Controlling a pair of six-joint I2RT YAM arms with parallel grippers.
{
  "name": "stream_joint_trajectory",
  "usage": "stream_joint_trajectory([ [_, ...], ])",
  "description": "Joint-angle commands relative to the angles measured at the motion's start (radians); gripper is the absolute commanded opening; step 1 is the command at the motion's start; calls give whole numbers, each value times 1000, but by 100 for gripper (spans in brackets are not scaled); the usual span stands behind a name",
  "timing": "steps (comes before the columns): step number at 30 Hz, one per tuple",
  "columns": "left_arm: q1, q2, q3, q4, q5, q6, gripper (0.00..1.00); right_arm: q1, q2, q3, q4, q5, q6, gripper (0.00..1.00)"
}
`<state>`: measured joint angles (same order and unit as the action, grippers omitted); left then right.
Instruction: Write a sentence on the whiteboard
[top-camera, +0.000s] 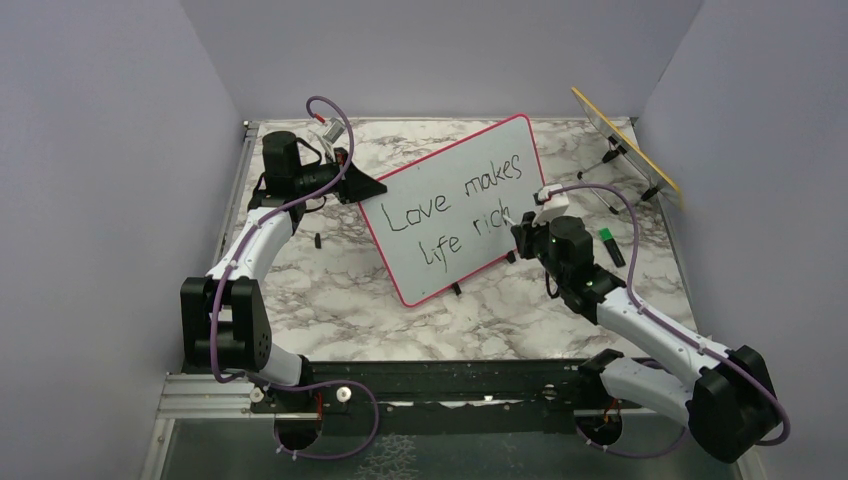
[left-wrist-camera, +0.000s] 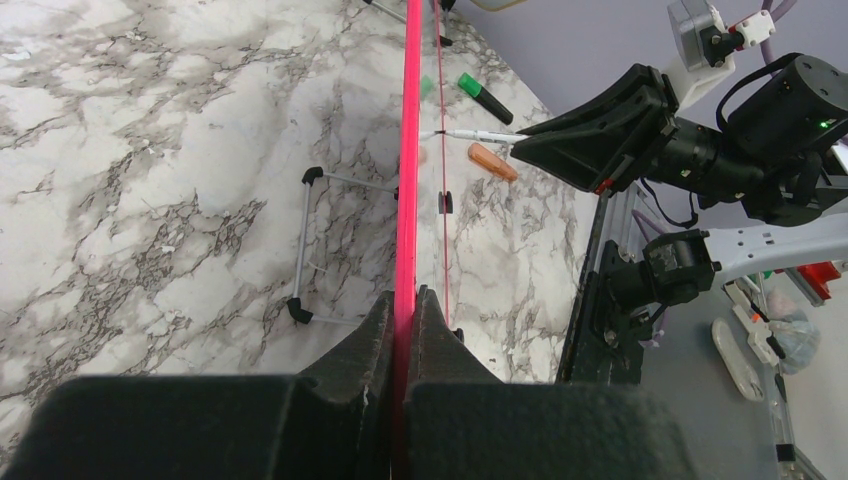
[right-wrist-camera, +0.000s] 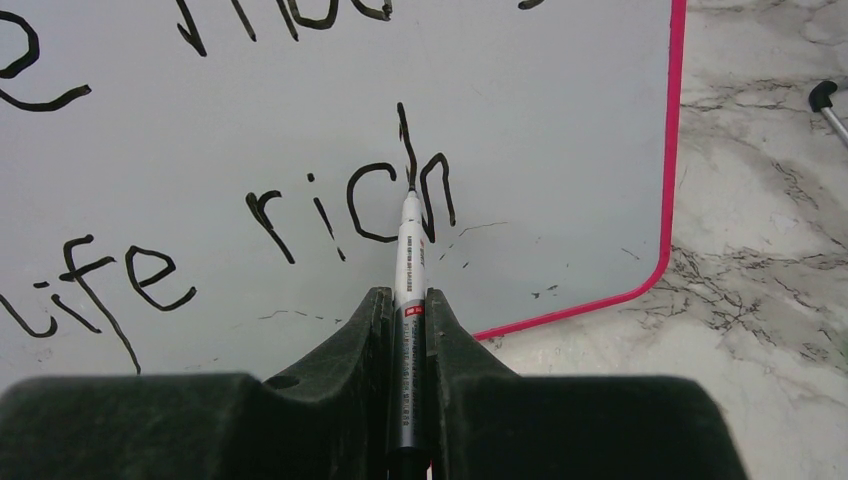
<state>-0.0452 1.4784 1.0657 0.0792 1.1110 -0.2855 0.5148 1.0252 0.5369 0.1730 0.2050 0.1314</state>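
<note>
While left jaws clamp whiteboard (top-camera: 455, 215) edge, right jaws pinch marker (right-wrist-camera: 409, 250) (marble tabletop (top-camera: 330, 270), lilac walls (top-camera: 440, 50)).

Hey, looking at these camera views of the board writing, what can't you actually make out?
Top external: the yellow-edged panel sits at a steep angle, so its face is unreadable.
Right wrist: the sentence has its upper line cut off by the top edge; the print on the marker is too small to read.
Left wrist: the whiteboard is edge-on in the left gripper, so no writing shows; the orange object beyond is too blurred to identify.
</note>
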Motion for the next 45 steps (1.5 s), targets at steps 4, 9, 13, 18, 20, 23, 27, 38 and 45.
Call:
stream_joint_trajectory([
  [4, 0, 33, -23, -78, -76, 78, 0, -7, -17, -8, -26, 4, 7, 1],
  [9, 0, 33, -23, -78, -76, 77, 0, -7, -54, -12, -18, 48, 9, 1],
  [13, -1, 31, -23, -78, -76, 76, 0, -11, -68, -16, -28, 111, 19, 1],
  [18, 0, 29, -23, -77, -77, 77, 0, -35, -73, -40, -28, 119, 48, 1],
  [20, -1, 29, -23, -78, -77, 77, 0, -40, -73, -53, -19, 112, 59, 1],
  [23, 0, 30, -23, -78, -76, 77, 0, -49, -61, -64, -2, 95, 69, 1],
  [27, 0, 30, -24, -78, -77, 77, 0, -54, -51, -73, 41, 76, 68, 1],
  [38, 0, 33, -24, -78, -76, 77, 0, -70, 24, -61, 121, 44, 60, 1],
  [45, -1, 31, -24, -78, -77, 77, 0, -71, 8, -48, 83, 33, 61, 1],
])
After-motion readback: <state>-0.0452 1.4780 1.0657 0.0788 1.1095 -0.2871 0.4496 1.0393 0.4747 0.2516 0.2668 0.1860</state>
